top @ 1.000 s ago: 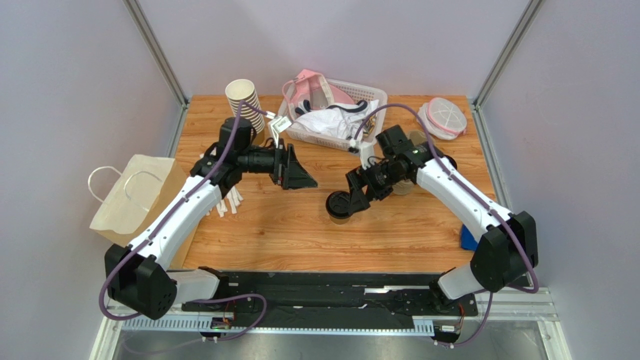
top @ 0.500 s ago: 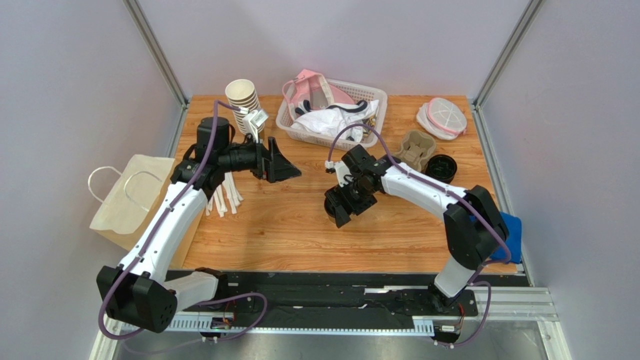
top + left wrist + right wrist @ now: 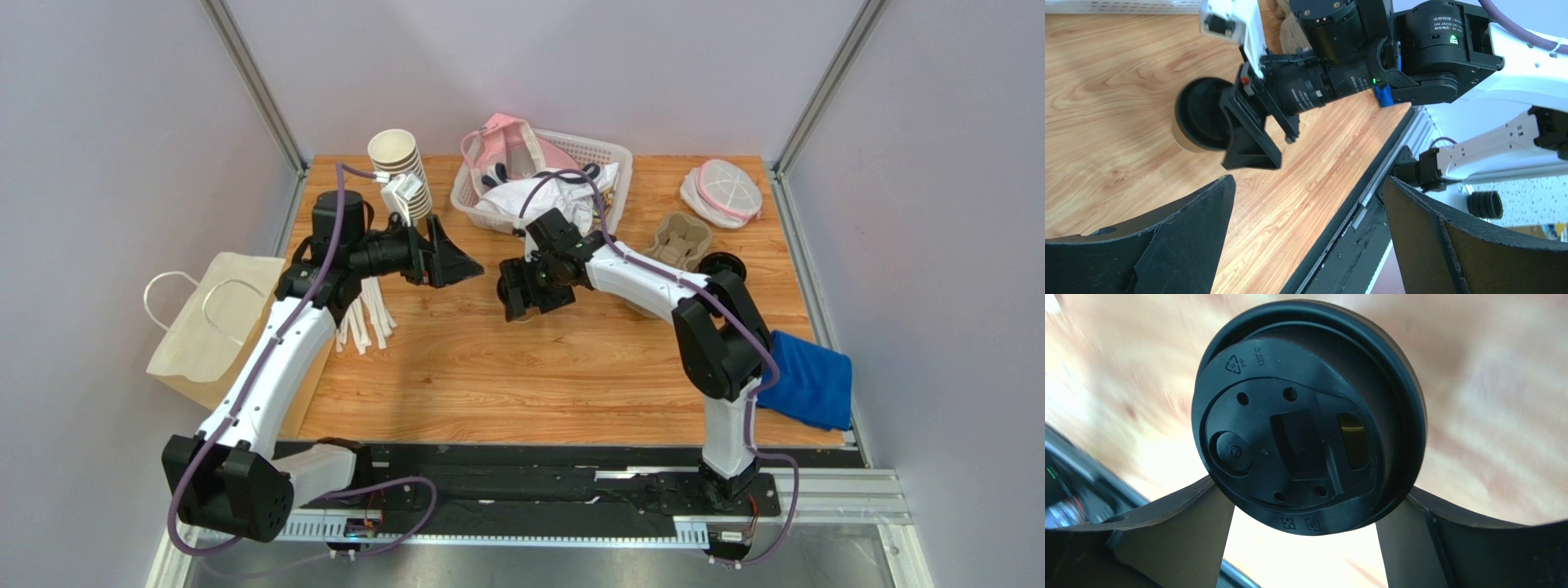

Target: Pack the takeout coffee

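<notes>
— At the left edge of the counter (image 3: 552,368), what's waiting for the cup?

— Your paper bag (image 3: 215,325), standing upright at that edge. I judge that's where the coffee ends up. Just right of it some white sticks (image 3: 366,321) lie loose, and behind them stands the stack of lidless cups (image 3: 393,150).

— And the left hand?

— Your left hand (image 3: 456,266) hangs above the counter near that stack. Its fingers are spread wide with nothing between them, and it is turned toward the centre. I read it as ready to receive the cup or to hold the bag open.

— Where's the coffee itself?

— Right of that, mid-counter, just in front of the white basket (image 3: 613,153). Your right hand (image 3: 518,300) is clamped on the takeout coffee (image 3: 1309,416), one finger on each side of the paper wall just under its lid. Gripping below the rim makes sense, because nothing pries at the lid and its lip should stop the cup slipping down. I can't tell whether the base touches the wood.

— Anything further right?

— The pulp cup carrier (image 3: 678,239) and a loose black lid (image 3: 724,266) sit toward the far right, and a blue cloth (image 3: 810,382) lies at the near right edge. A move toward the bag should meet none of them.
</notes>
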Action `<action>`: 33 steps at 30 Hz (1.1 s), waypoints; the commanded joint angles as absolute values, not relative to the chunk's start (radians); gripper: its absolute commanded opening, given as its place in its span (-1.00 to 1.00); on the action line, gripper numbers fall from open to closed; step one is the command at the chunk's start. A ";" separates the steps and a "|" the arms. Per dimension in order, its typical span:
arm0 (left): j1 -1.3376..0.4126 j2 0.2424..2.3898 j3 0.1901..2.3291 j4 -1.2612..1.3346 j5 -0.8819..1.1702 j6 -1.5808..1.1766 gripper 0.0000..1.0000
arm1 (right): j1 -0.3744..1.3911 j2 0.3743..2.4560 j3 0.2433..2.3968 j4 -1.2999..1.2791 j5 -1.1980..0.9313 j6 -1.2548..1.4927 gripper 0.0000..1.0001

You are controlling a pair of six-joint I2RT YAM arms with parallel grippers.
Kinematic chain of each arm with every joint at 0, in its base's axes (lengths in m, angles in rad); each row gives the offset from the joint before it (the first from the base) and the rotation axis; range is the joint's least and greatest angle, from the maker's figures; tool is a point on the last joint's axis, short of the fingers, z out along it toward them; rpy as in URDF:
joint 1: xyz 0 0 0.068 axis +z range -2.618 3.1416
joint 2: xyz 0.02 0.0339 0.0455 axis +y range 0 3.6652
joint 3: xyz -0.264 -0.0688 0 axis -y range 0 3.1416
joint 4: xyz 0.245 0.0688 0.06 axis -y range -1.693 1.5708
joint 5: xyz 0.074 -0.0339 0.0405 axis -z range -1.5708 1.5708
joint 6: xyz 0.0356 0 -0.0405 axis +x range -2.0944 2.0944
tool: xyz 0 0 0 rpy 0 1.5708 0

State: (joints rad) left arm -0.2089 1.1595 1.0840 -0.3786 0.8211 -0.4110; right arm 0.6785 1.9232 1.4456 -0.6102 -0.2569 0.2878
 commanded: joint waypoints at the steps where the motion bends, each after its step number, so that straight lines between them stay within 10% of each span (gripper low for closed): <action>1: -0.157 1.175 1.068 -0.330 0.811 -0.451 0.97 | 0.683 2.005 1.561 -0.520 -0.201 0.442 0.62; 17: -0.081 1.341 1.080 -0.122 0.884 -0.606 0.82 | 0.673 1.899 1.588 -0.564 -0.446 0.480 0.69; 25: -0.080 1.425 1.032 0.038 0.922 -0.681 0.18 | 0.505 1.732 1.416 -0.635 -0.693 0.292 0.54; 33: -0.121 1.589 1.016 0.187 0.997 -0.781 -0.81 | 0.474 1.850 1.554 -0.372 -0.840 0.558 -0.78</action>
State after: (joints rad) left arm -0.0986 1.5227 1.0103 0.0593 0.9363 -0.7250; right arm 0.4496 1.7802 1.4899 -0.5850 -0.7097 0.3779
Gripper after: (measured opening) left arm 0.200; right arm 0.229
